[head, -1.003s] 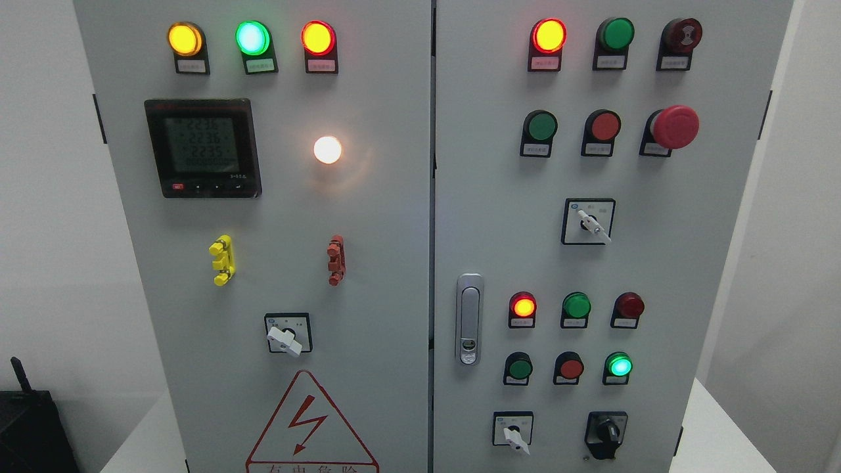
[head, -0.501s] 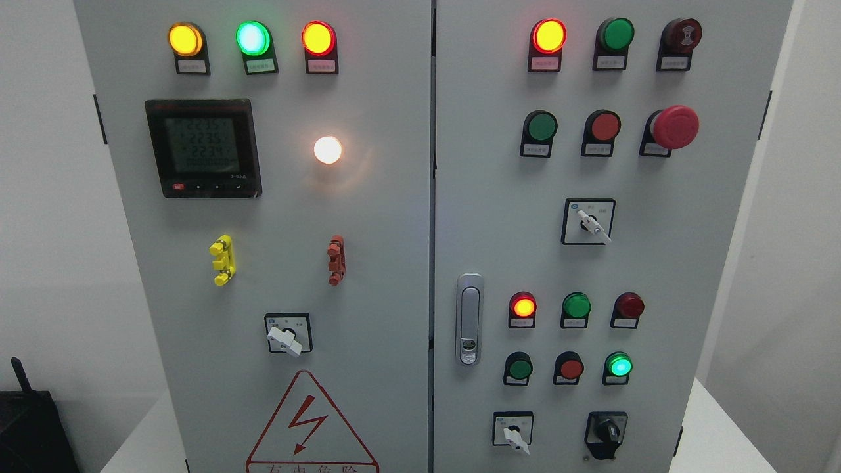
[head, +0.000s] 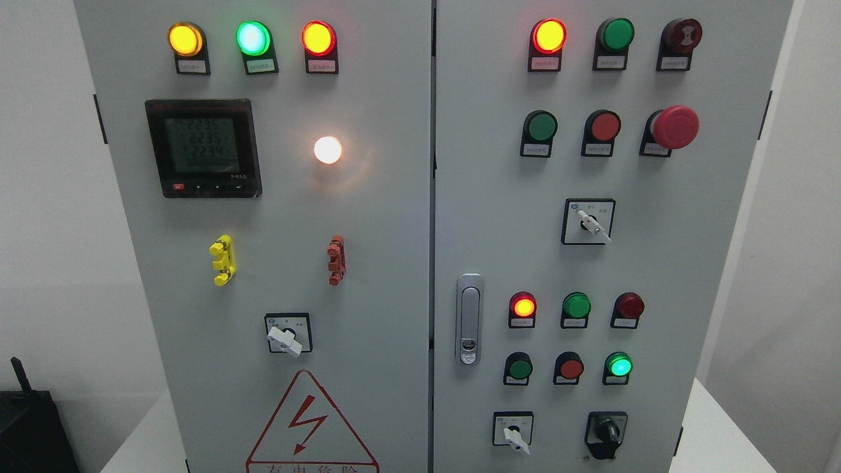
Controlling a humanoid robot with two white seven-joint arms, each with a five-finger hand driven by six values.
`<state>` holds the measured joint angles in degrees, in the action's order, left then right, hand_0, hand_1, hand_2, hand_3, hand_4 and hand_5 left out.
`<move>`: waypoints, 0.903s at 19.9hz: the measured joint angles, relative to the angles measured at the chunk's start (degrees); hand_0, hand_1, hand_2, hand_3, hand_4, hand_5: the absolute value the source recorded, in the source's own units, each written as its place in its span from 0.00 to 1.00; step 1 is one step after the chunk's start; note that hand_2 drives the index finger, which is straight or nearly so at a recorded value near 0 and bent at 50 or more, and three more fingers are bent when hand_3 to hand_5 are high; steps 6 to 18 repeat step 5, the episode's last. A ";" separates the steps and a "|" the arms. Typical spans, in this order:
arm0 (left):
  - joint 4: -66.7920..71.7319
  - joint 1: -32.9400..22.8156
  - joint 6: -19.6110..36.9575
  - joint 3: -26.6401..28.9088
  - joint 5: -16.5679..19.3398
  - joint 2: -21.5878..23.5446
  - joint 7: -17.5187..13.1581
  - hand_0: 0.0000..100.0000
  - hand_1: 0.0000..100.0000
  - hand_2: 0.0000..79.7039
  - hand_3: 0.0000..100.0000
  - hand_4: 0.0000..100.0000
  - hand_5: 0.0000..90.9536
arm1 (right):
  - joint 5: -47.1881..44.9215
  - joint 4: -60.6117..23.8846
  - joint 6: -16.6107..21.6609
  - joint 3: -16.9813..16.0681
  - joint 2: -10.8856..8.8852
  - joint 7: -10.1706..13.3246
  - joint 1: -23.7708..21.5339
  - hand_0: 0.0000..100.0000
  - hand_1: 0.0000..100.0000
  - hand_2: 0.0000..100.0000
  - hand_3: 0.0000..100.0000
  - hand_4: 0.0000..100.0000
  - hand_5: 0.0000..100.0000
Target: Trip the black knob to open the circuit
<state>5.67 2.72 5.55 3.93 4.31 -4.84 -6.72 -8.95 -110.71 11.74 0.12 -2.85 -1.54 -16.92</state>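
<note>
Neither of my hands is in view, so I cannot tell whether they are open or closed. What I have before me is the grey cabinet (head: 394, 217) with its two doors, and the black knob (head: 607, 432) sits low on the right door, in the bottom row, just right of a white-handled selector switch (head: 514, 435) and below the lit green lamp (head: 619, 365).

I judge it a rigid moulded rotary switch — stiff, fixed to the panel, turning only about its own shaft against a detent that will likely resist and then snap over. It looks smooth and small, so a loose fingertip touch could slip. The place to take hold is the raised bar across its face, pinched from both flat sides with thumb and finger.

That bar's long axis runs close to vertical, tipped slightly, its upper end towards the top of the door. The turning axis points straight out of the panel towards me, so my wrist should meet it square-on — not from above.
</note>
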 measured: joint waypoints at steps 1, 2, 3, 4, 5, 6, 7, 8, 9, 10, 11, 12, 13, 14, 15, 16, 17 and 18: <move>0.00 0.00 0.00 0.00 0.00 0.00 0.00 0.12 0.39 0.00 0.00 0.00 0.00 | -0.01 -0.09 0.00 -0.01 0.01 0.00 -0.08 0.00 0.00 0.00 0.00 0.00 0.00; 0.00 0.00 0.00 -0.01 0.00 0.00 0.00 0.12 0.39 0.00 0.00 0.00 0.00 | -0.02 -0.17 0.00 -0.01 0.02 0.00 -0.21 0.00 0.00 0.00 0.00 0.00 0.00; 0.00 0.00 0.00 -0.01 0.00 0.00 0.00 0.12 0.39 0.00 0.00 0.00 0.00 | -0.03 -0.23 0.00 -0.02 0.03 0.00 -0.29 0.00 0.00 0.00 0.00 0.00 0.00; 0.00 0.00 0.00 -0.01 0.00 0.00 0.00 0.12 0.39 0.00 0.00 0.00 0.00 | -0.04 -0.30 0.00 -0.02 0.04 0.00 -0.40 0.00 0.00 0.00 0.00 0.00 0.00; 0.00 0.00 0.00 -0.01 0.00 0.00 0.00 0.12 0.39 0.00 0.00 0.00 0.00 | -0.05 -0.36 0.00 -0.03 0.04 0.00 -0.48 0.00 0.00 0.00 0.00 0.00 0.00; 0.00 0.00 0.00 -0.01 0.00 0.00 0.00 0.12 0.39 0.00 0.00 0.00 0.00 | -0.05 -0.36 0.00 -0.03 0.04 0.00 -0.48 0.00 0.00 0.00 0.00 0.00 0.00; 0.00 0.00 0.00 -0.01 0.00 0.00 0.00 0.12 0.39 0.00 0.00 0.00 0.00 | -0.05 -0.36 0.00 -0.03 0.04 0.00 -0.48 0.00 0.00 0.00 0.00 0.00 0.00; 0.00 0.00 0.00 -0.01 0.00 0.00 0.00 0.12 0.39 0.00 0.00 0.00 0.00 | -0.05 -0.36 0.00 -0.03 0.04 0.00 -0.48 0.00 0.00 0.00 0.00 0.00 0.00; 0.00 0.00 0.00 -0.01 0.00 0.00 0.00 0.12 0.39 0.00 0.00 0.00 0.00 | -0.05 -0.36 0.00 -0.03 0.04 0.00 -0.48 0.00 0.00 0.00 0.00 0.00 0.00; 0.00 0.00 0.00 -0.01 0.00 0.00 0.00 0.12 0.39 0.00 0.00 0.00 0.00 | -0.05 -0.36 0.00 -0.03 0.04 0.00 -0.48 0.00 0.00 0.00 0.00 0.00 0.00; 0.00 0.00 0.00 -0.01 0.00 0.00 0.00 0.12 0.39 0.00 0.00 0.00 0.00 | -0.05 -0.36 0.00 -0.03 0.04 0.00 -0.48 0.00 0.00 0.00 0.00 0.00 0.00; 0.00 0.00 0.00 -0.01 0.00 0.00 0.00 0.12 0.39 0.00 0.00 0.00 0.00 | -0.05 -0.36 0.00 -0.03 0.04 0.00 -0.48 0.00 0.00 0.00 0.00 0.00 0.00; 0.00 0.00 0.00 -0.01 0.00 0.00 0.00 0.12 0.39 0.00 0.00 0.00 0.00 | -0.05 -0.36 0.00 -0.03 0.04 0.00 -0.48 0.00 0.00 0.00 0.00 0.00 0.00; 0.00 0.00 0.00 -0.01 0.00 0.00 0.00 0.12 0.39 0.00 0.00 0.00 0.00 | -0.05 -0.36 0.00 -0.03 0.04 0.00 -0.48 0.00 0.00 0.00 0.00 0.00 0.00; 0.00 0.00 0.00 -0.01 0.00 0.00 0.00 0.12 0.39 0.00 0.00 0.00 0.00 | -0.05 -0.36 0.00 -0.03 0.04 0.00 -0.48 0.00 0.00 0.00 0.00 0.00 0.00; 0.00 0.00 0.00 -0.01 0.00 0.00 0.00 0.12 0.39 0.00 0.00 0.00 0.00 | -0.05 -0.36 0.00 -0.03 0.04 0.00 -0.48 0.00 0.00 0.00 0.00 0.00 0.00; 0.00 0.00 0.00 -0.01 0.00 0.00 0.00 0.12 0.39 0.00 0.00 0.00 0.00 | -0.05 -0.36 0.00 -0.03 0.04 0.00 -0.48 0.00 0.00 0.00 0.00 0.00 0.00; 0.00 0.00 0.00 -0.01 0.00 0.00 0.00 0.12 0.39 0.00 0.00 0.00 0.00 | -0.05 -0.36 0.00 -0.03 0.04 0.00 -0.48 0.00 0.00 0.00 0.00 0.00 0.00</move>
